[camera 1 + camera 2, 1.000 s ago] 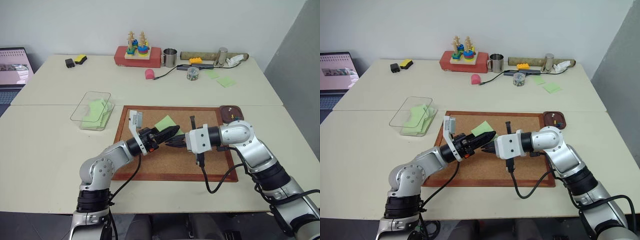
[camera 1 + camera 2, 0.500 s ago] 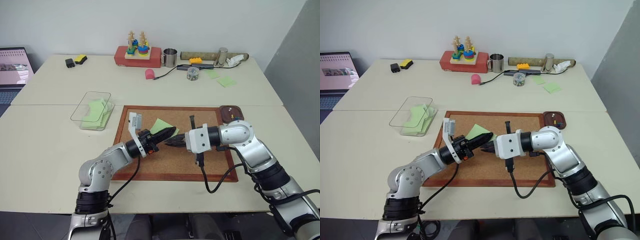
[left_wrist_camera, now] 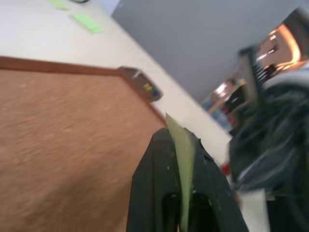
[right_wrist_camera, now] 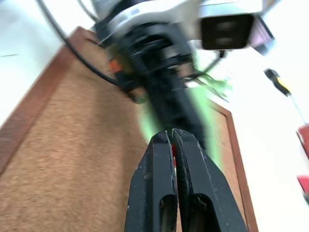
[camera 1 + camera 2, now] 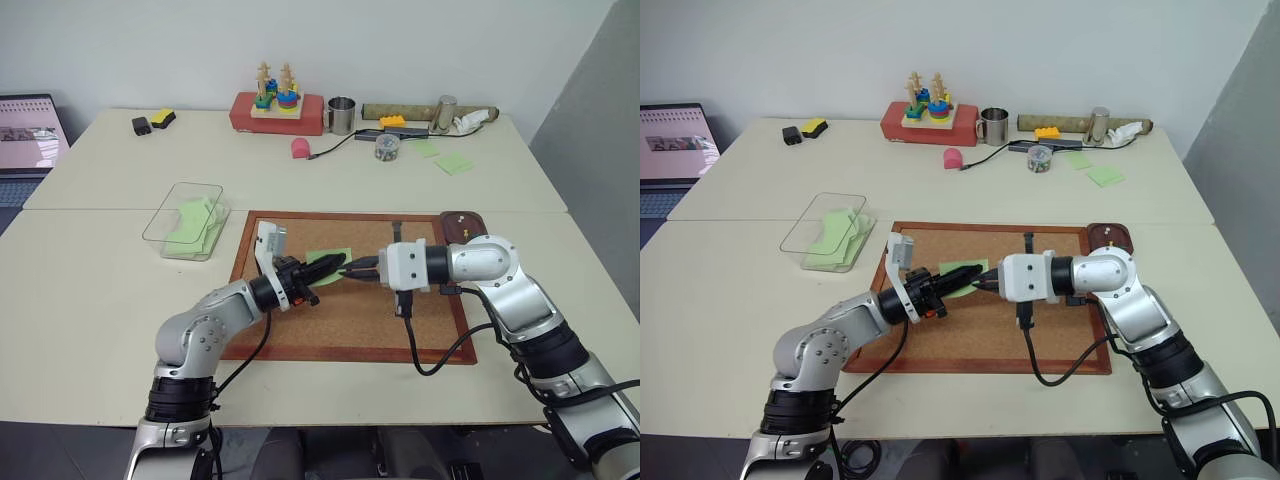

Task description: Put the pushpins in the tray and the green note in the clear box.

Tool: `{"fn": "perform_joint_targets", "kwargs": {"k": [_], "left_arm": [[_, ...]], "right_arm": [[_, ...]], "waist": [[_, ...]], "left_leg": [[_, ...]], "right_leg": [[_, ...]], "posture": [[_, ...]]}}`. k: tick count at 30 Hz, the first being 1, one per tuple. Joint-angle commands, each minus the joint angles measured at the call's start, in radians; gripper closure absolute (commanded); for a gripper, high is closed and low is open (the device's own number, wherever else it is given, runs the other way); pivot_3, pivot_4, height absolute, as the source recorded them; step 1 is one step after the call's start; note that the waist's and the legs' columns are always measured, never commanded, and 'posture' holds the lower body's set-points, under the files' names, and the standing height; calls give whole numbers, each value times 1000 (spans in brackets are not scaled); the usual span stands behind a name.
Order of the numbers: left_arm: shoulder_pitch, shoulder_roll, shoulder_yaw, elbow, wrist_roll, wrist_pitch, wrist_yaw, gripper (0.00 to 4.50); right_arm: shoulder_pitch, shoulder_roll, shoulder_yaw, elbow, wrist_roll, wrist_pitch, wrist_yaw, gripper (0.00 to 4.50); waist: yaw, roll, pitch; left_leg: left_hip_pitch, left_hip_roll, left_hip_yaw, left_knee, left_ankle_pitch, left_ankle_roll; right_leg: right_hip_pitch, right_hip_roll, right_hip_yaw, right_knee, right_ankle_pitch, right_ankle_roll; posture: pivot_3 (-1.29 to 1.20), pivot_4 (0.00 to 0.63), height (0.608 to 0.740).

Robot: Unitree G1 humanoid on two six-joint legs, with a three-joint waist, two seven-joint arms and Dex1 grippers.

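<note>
Black left gripper [image 3: 179, 145]: clamped on the green note [image 3: 182, 159], held edge-up above the cork board [image 5: 350, 320].
Right gripper [image 4: 170, 137]: pressed shut, a red speck seen between its tips.
Tray [image 5: 464, 224]: beside the board's far right corner.
Clear box [image 5: 185, 220]: left of the board, green papers inside.

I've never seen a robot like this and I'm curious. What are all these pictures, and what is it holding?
It is a robot with two arms. Each arm ends in an end effector, two black fingers that pinch like tweezers.

Two pictures come from cameras on its head, looking down at the table. Two come from small cameras on its wrists, looking along the fingers.

On the table lies a cork board with a wooden frame. Beside it are a clear box with green paper inside and a small brown tray with pushpins.

The left end effector is pinching the green note. The right end effector is shut on the same note.
</note>
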Motion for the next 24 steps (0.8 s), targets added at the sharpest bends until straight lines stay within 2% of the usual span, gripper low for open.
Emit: {"fn": "perform_joint_targets", "kwargs": {"k": [1,7,9,12,16,24], "left_arm": [[-32,-4,11,51,92,-111,45,4466],[-57,-12,29,55,82,-119,38,4466],[-67,-13,28,22,61,-104,25,4466],[-90,-13,23,-38,27,-83,7,4466],[-150,17,-43,-102,110,-165,-24,4466],[-136,72,-205,-172,249,-289,-116,4466]], "right_arm": [[-37,3,-75,-94,61,87,-36,4500],[-12,37,-176,-106,136,269,-148,4500],[-1,47,-234,-44,150,339,-212,4500],[17,3,-269,97,74,311,-281,4500],[-16,-3,-384,288,92,374,-410,4500],[-80,-6,-457,511,83,438,-527,4500]], "waist": [[0,0,0],[5,0,0],[5,0,0],[7,0,0],[9,-1,0],[-7,0,0]], "left_leg": [[0,0,0,0,0,0],[-1,0,-1,0,0,0],[-1,0,-1,0,0,0],[-1,0,0,0,0,0],[-1,-1,0,0,0,0],[0,-1,3,-2,0,0]], "right_leg": [[0,0,0,0,0,0],[0,0,-1,0,0,0],[0,0,-1,0,0,0],[0,0,-1,0,0,0],[0,-1,0,-1,0,0],[0,0,3,-1,0,0]], "posture": [[0,150,740],[0,150,740],[0,150,740],[0,150,740],[0,150,740],[0,150,740]]}}
